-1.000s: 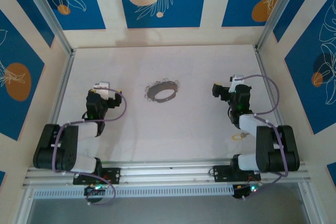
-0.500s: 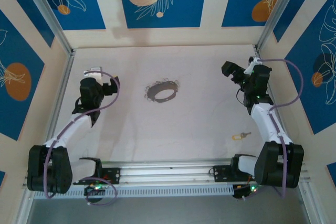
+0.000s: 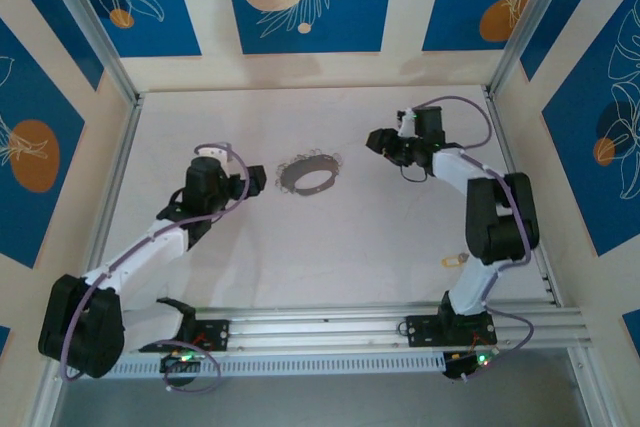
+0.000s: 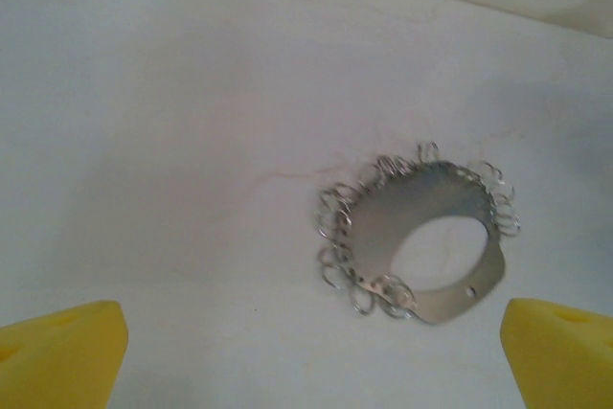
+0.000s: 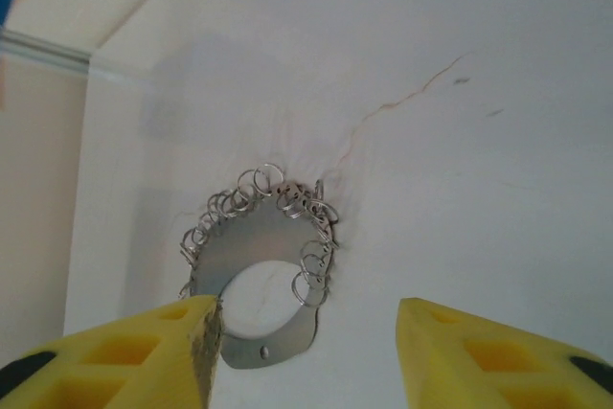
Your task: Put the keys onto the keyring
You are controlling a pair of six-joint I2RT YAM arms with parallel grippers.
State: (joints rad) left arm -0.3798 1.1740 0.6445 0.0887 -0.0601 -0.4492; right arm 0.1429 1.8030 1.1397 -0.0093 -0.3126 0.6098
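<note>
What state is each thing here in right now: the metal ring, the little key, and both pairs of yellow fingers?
keyring: lying flat on the table, untouched, no key on it.
key: lying loose on the table beside the right arm, apart from the keyring.
left fingers: wide open, empty.
right fingers: apart, empty.

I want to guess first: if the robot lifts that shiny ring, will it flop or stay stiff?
The keyring looks like a flat metal band, so it probably stays stiff. Its wire loops sit loosely along the edge, so they'd likely dangle. It looks thin, probably light.
</note>
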